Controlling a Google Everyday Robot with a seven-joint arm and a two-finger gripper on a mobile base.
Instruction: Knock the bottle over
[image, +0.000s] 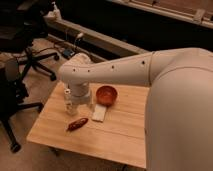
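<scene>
One upright bottle (67, 99) on the wooden table (120, 127), just beside the gripper (81, 103), on its side away from the red bowl (106, 95); gripper part open; probably needs sideways push.

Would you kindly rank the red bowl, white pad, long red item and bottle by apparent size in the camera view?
1. red bowl
2. white pad and long red item, about alike
3. bottle, next to the end effector over the table's left half
</scene>
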